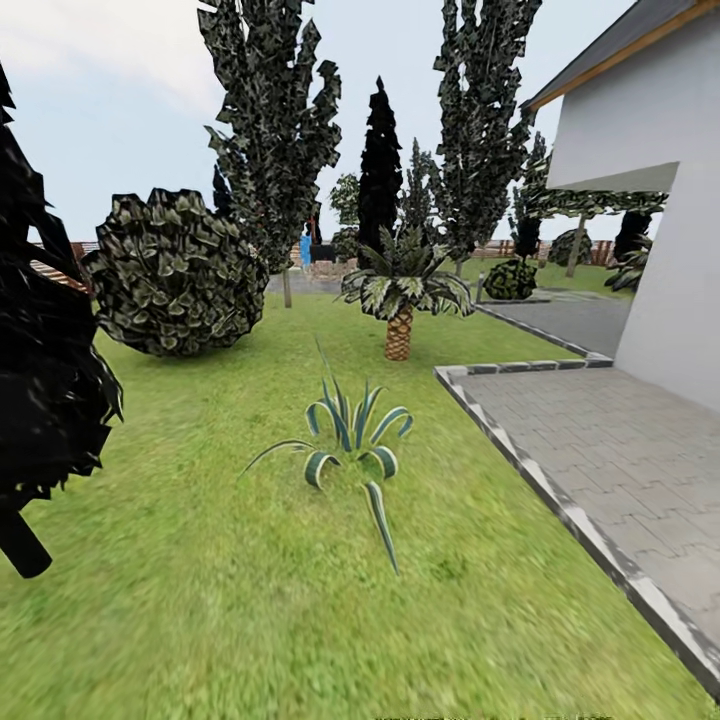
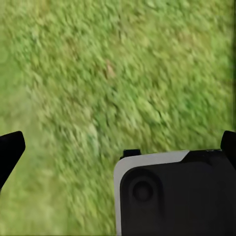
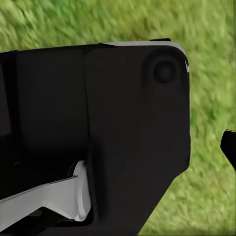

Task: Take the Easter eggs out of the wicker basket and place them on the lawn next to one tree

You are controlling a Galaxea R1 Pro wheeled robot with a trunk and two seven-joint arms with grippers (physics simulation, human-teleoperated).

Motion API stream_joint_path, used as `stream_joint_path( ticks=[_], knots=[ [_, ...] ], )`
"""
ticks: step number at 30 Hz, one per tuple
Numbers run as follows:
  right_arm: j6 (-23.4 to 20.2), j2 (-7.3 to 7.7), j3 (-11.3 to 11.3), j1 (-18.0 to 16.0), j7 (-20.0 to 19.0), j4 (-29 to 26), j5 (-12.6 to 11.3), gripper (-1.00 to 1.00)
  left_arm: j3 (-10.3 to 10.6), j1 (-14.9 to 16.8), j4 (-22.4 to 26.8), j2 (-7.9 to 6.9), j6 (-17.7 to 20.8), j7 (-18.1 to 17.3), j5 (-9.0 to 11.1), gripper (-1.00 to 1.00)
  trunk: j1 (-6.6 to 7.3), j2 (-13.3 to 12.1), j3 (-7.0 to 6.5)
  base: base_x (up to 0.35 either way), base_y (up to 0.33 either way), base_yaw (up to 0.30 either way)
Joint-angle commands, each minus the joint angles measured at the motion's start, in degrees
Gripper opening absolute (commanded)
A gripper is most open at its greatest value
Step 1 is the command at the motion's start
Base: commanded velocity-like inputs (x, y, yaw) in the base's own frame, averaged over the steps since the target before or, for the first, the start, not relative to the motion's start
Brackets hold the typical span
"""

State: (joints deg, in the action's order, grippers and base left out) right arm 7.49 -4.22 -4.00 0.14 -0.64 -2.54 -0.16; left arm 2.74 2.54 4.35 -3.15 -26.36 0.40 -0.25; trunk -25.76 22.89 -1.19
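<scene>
The lawn (image 1: pixel 200 600) spreads wide and green in front of me in the head view. The Easter eggs and the wicker basket are out of view. Far back on the right, near the house, stands a tree (image 1: pixel 575 248) with a bare trunk and a green crown. My left gripper (image 2: pixel 118 146) hangs open over grass, its two black fingertips (image 2: pixel 11 147) far apart with nothing between them. Over grass too, one black fingertip (image 3: pixel 229 146) of the right gripper sits at the picture's edge; the other is hidden behind a dark part of my own body (image 3: pixel 98 128).
A striped spiky plant (image 1: pixel 352 445) grows close ahead on the grass. Behind it are a short palm (image 1: pixel 400 300), a round bush (image 1: pixel 175 272) and dark cone trees (image 1: pixel 275 130). Grey paving (image 1: pixel 620 450) and a white house (image 1: pixel 670 200) lie right. A dark tree (image 1: pixel 40 350) crowds the left.
</scene>
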Motion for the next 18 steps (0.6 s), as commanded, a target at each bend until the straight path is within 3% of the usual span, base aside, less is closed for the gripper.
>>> stream_joint_path(
  ticks=[1, 10, 18],
  knots=[
    [0.2, -0.02, -0.4, 0.0, -0.1, 0.0, 0.0, 1.0, 0.2, 0.0, 0.0, -0.02, -0.2, 0.0, 0.0, 1.0, -0.02, 0.0, 0.04, 0.0, 0.0, -0.283],
    [0.2, 0.0, -0.4, 0.0, -0.1, 0.0, 0.0, 1.0, 0.2, 0.0, 0.0, -0.01, -0.2, 0.0, 0.0, 1.0, -0.02, 0.0, 0.27, 0.03, 0.0, -0.28],
    [0.3, 0.0, -0.4, 0.0, -0.1, 0.0, -0.1, 1.0, 0.3, 0.0, 0.0, -0.01, -0.2, 0.0, 0.0, 1.0, -0.02, 0.0, 0.48, 0.19, 0.0, -0.279]
  ],
)
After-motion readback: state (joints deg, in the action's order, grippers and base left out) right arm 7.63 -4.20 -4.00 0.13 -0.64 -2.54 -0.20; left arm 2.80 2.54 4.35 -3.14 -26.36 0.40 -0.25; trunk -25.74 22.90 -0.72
